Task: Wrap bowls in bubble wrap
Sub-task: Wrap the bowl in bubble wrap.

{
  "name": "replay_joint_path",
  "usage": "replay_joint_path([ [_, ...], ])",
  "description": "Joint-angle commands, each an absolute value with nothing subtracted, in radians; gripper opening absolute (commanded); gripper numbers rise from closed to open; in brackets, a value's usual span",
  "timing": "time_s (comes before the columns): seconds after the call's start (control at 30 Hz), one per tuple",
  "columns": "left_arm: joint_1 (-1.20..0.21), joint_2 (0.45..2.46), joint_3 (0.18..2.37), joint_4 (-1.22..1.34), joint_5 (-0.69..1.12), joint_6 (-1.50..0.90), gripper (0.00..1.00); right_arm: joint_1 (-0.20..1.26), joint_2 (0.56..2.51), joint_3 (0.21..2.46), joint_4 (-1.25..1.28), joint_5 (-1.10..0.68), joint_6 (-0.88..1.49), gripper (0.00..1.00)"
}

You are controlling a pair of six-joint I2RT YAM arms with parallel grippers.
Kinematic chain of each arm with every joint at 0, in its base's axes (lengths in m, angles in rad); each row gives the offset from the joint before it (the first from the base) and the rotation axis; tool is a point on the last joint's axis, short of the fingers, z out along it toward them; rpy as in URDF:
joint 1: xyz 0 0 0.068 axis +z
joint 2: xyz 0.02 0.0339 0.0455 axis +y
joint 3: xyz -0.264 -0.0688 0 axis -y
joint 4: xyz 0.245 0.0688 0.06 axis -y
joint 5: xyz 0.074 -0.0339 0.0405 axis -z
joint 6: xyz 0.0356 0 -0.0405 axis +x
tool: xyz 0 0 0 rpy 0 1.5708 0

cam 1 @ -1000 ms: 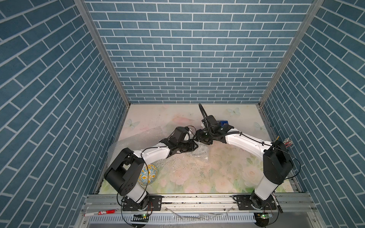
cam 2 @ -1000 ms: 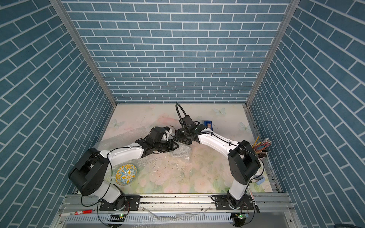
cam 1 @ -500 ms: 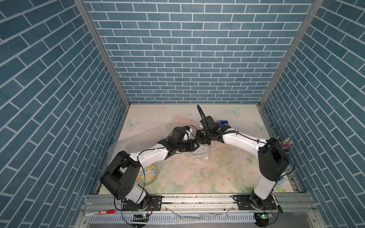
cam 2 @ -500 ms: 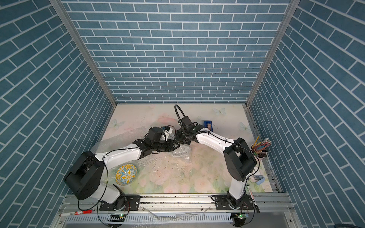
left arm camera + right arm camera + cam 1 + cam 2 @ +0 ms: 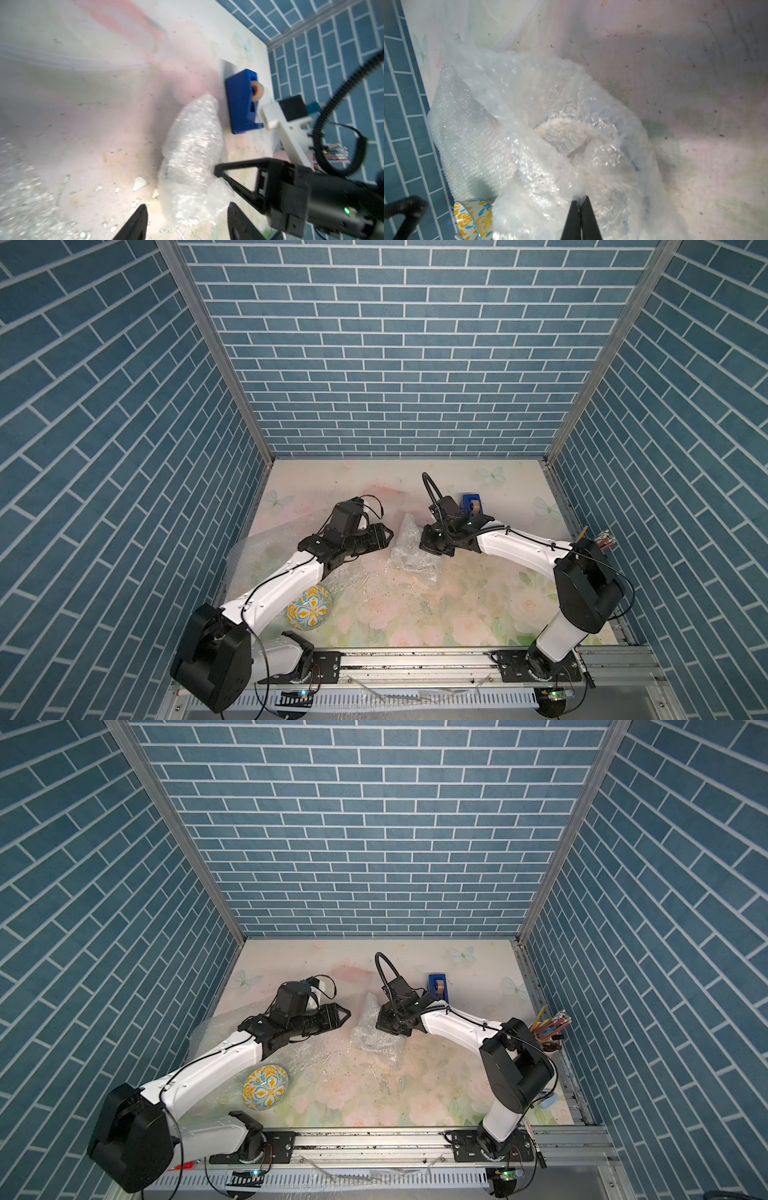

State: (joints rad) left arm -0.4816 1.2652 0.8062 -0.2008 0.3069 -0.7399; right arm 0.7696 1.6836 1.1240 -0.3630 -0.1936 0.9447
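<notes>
The crumpled bubble wrap bundle [image 5: 410, 549] sits mid-way across the table [image 5: 457, 614], shiny and whitish. Inside it a round rim [image 5: 560, 122] shows only dimly (which bowl, I cannot tell). The right gripper [image 5: 580, 204] is pressed together, pinching the wrap's edge. The left gripper [image 5: 186, 209] stands spread just beside the bundle. The yellow-and-blue bowl [image 5: 309, 608] lies partly hidden behind the left arm [image 5: 274, 589].

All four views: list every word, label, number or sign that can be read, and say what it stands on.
No text can be read in any view.
tape dispenser: plain blue, no label showing.
yellow-and-blue bowl: ornament only, no letters.
bubble wrap: no print visible.
pencils: too small to tell.
</notes>
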Motion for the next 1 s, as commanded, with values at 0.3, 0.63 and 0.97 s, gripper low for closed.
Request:
replay_joint_path([
  [0.3, -0.472, 1.619, 1.028, -0.04, 0.479, -0.813, 0.5, 0.78, 1.844, 1.14, -0.342, -0.18, 0.953, 0.0],
  [0.63, -0.599, 1.43, 0.796, -0.064, 0.328, -0.956, 0.19, 0.764, 1.858, 1.115, -0.277, -0.23, 0.987, 0.0],
  [0.97, -0.67, 1.584, 0.929, -0.043, 0.369, -0.941, 0.17, 0.758, 1.817, 1.106, -0.259, -0.25, 1.013, 0.0],
])
